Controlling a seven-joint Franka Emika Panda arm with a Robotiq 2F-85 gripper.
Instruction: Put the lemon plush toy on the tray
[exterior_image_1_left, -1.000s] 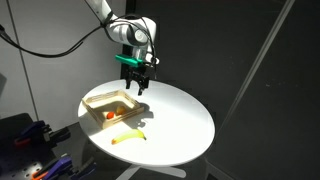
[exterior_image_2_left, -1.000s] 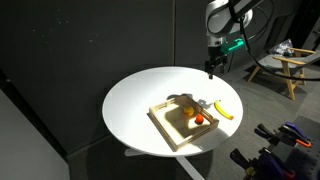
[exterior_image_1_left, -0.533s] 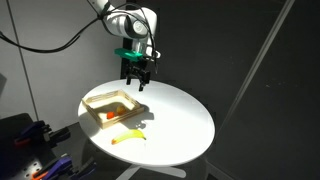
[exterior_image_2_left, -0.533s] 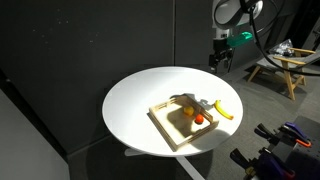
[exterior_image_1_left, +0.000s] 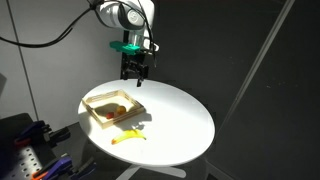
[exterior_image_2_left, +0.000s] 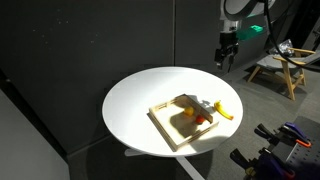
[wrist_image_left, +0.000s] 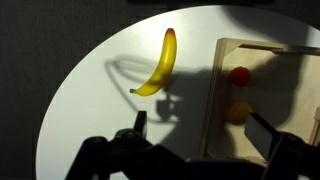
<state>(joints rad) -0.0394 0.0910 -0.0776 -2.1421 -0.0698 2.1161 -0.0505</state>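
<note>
The lemon plush toy (wrist_image_left: 238, 112) lies inside the tray (wrist_image_left: 213, 95), just beside a small red thing (wrist_image_left: 240, 75). The end effector (wrist_image_left: 198, 126) hangs high over the tabletop (wrist_image_left: 95, 110), open and holding nothing. The job looks done, so I think the arm only needs to move away.

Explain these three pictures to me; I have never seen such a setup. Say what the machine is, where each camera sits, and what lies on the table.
The machine is a robot arm with a two-fingered tool at its end, hanging above a round white table. Two pictures come from cameras standing outside the robot, looking from different places. The third comes from a camera on the wrist, looking down past the tool's fingers. On the table lies a shallow wooden tray. Inside it sit the lemon plush toy and a small red object. A banana toy lies outside, beside the tray. The tool is open and holds nothing.
</note>
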